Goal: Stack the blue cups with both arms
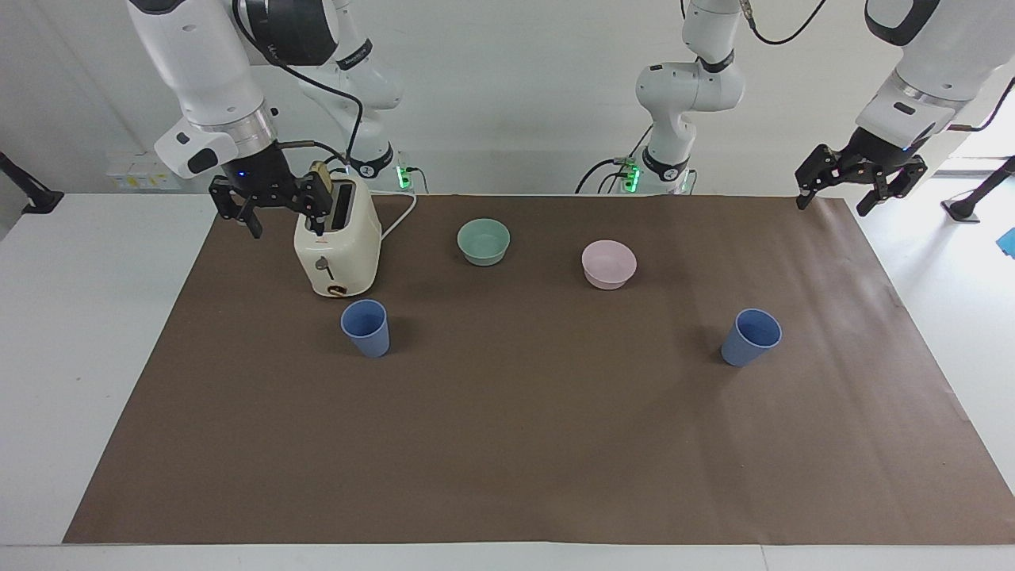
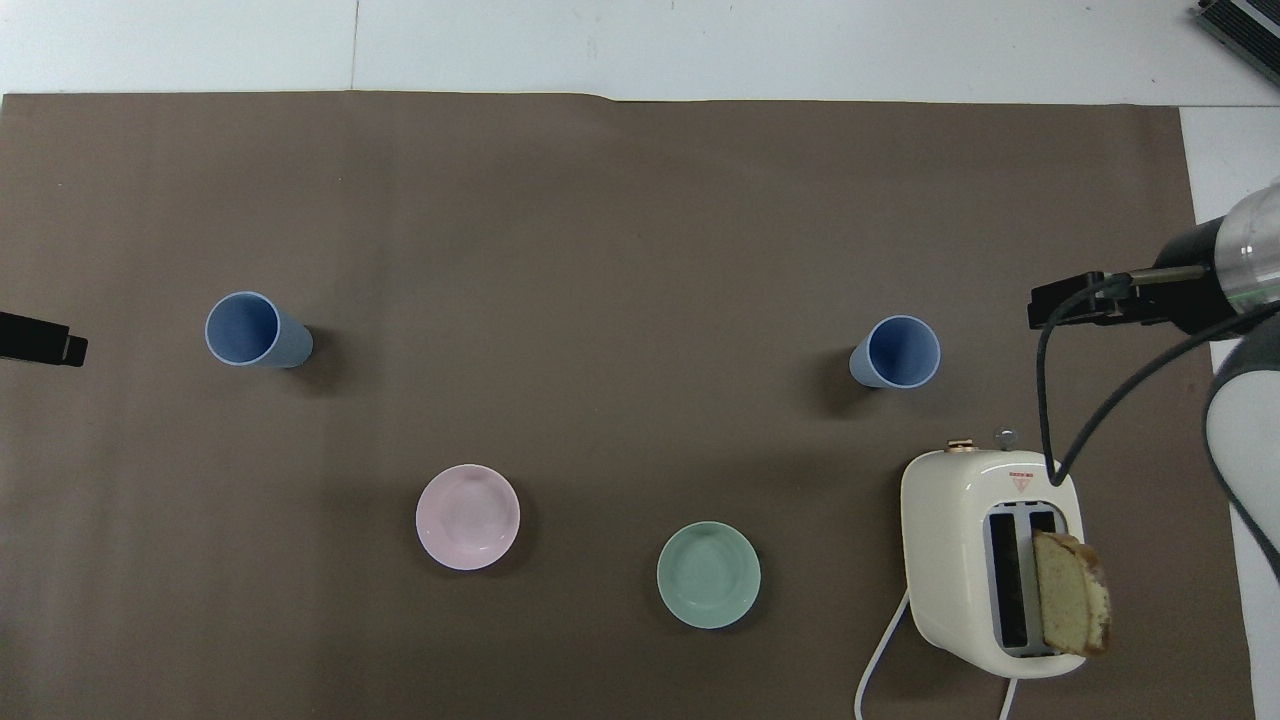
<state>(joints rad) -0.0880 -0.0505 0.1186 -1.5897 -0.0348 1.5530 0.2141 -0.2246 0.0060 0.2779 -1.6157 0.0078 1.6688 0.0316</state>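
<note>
Two blue cups stand upright and apart on the brown mat. One cup is toward the right arm's end, just farther from the robots than the toaster. The other cup is toward the left arm's end. My right gripper hangs open and empty beside the toaster's top, well above the mat. Over the mat's corner at the left arm's end, my left gripper hangs open and empty. Only its black tip shows in the overhead view.
A cream toaster holds a bread slice, and its cord trails toward the robots. A teal-green bowl and a pink bowl sit nearer to the robots than the cups.
</note>
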